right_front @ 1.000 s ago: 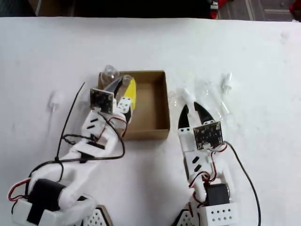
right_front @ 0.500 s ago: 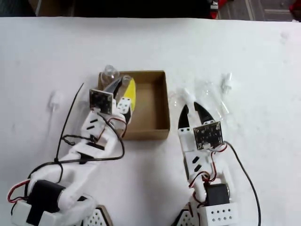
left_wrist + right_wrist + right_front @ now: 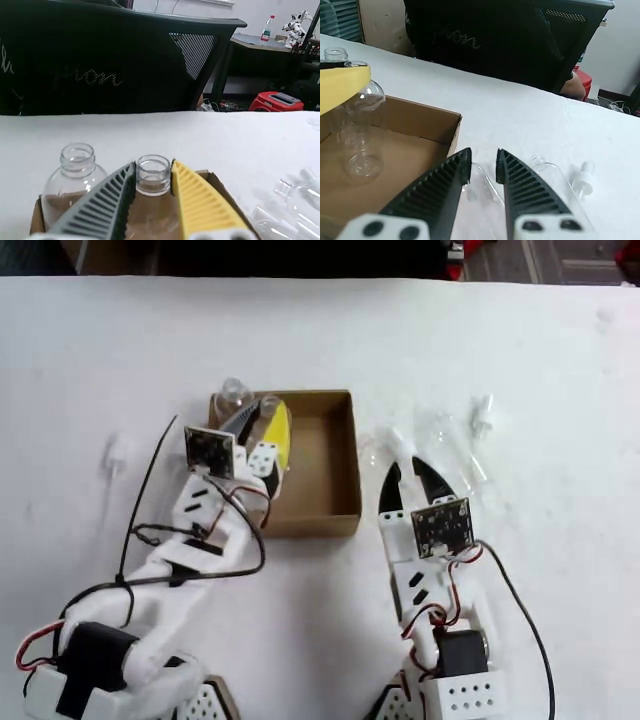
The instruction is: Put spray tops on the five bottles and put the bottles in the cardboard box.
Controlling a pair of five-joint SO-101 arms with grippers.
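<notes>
**Clamped on a bottle at the box, gaping over the spares**

Starting big: the white table point(image 3: 320, 330), wide under both arms. Behind its far edge, a dark mesh-backed chair point(image 3: 100, 60), scrawled with white handwriting across its back. Then down to the cardboard box point(image 3: 345, 502), open-topped, plain brown, sitting left of centre.

Over to the left gripper point(image 3: 258, 418) at the box's far left corner. Clenched tight, pinching the neck of an uncapped clear bottle point(image 3: 152, 175) between a grey finger point(image 3: 100, 210) and a yellow finger point(image 3: 200, 205). Held upright, base down inside the box. Just beside it, a second clear bottle point(image 3: 75, 172), upright too, open-mouthed, hard by that same corner. Impossible to call whether inside the wall or just outside it.

Swinging across to the right gripper point(image 3: 411, 472), low over the table just right of the box. Released, black fingers point(image 3: 435, 195) spread, gripping nothing. Right at its tips, a cluster of clear bottles point(image 3: 440, 432) lying on their sides, with one of them point(image 3: 482, 182) directly beyond the gap between the fingers.

Near that cluster, a small white spray top point(image 3: 483, 412), loose on the table. Finally, well off on the far side of the left arm, another spray top point(image 3: 116, 455), lying alone.
</notes>
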